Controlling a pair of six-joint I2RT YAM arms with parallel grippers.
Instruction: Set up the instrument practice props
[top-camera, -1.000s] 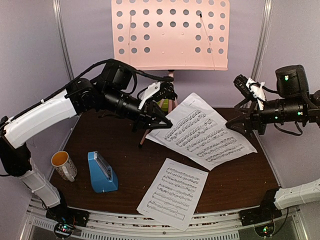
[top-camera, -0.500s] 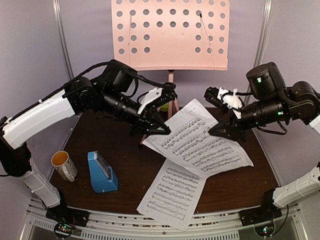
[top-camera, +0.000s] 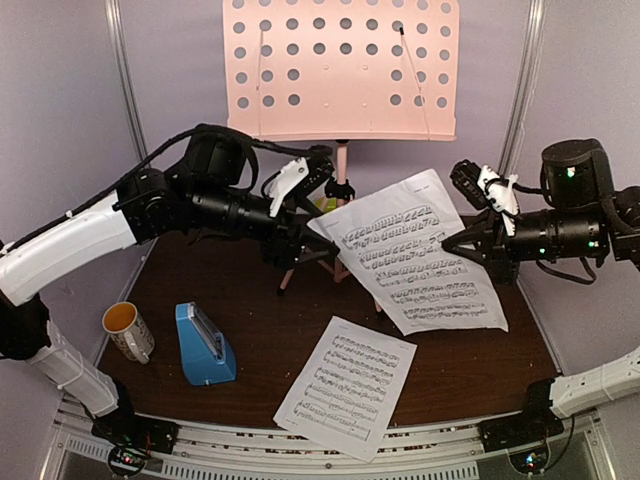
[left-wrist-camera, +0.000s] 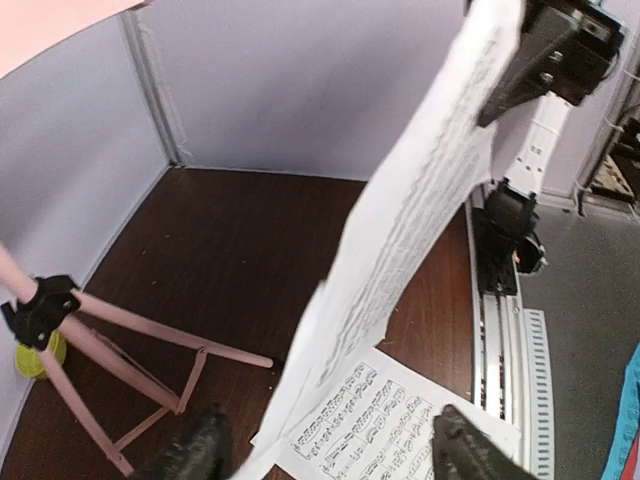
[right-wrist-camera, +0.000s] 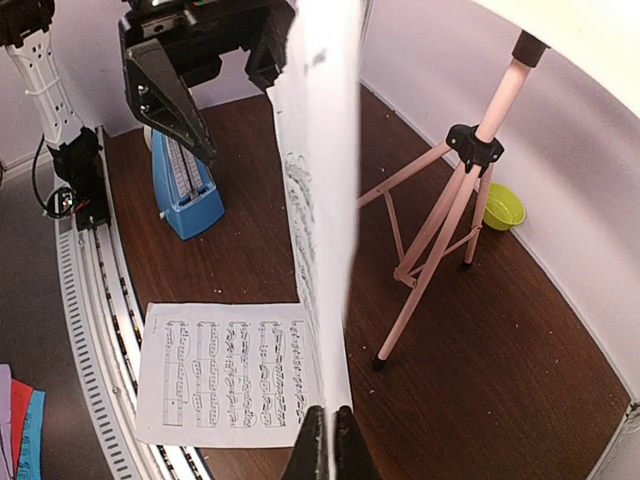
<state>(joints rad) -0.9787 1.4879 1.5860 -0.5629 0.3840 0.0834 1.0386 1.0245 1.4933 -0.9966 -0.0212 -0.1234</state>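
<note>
The pink music stand (top-camera: 340, 65) rises at the back, its tripod legs (left-wrist-camera: 130, 340) on the table. One sheet-music page (top-camera: 420, 250) hangs tilted in the air, and my right gripper (top-camera: 447, 243) is shut on its right edge; the wrist view shows that gripper (right-wrist-camera: 328, 440) pinching the page (right-wrist-camera: 320, 200). My left gripper (top-camera: 305, 240) is open around the page's left corner, its fingertips (left-wrist-camera: 195, 455) wide apart and gripping nothing. A second page (top-camera: 347, 385) lies flat near the front edge. The blue metronome (top-camera: 205, 345) stands front left.
A cream mug (top-camera: 128, 330) stands left of the metronome. A lime-green bowl (right-wrist-camera: 500, 205) sits behind the stand's legs near the back wall. Walls close in the table on three sides.
My left gripper has opened and let go of the page. My right gripper moved in and shut on the page's right edge.
</note>
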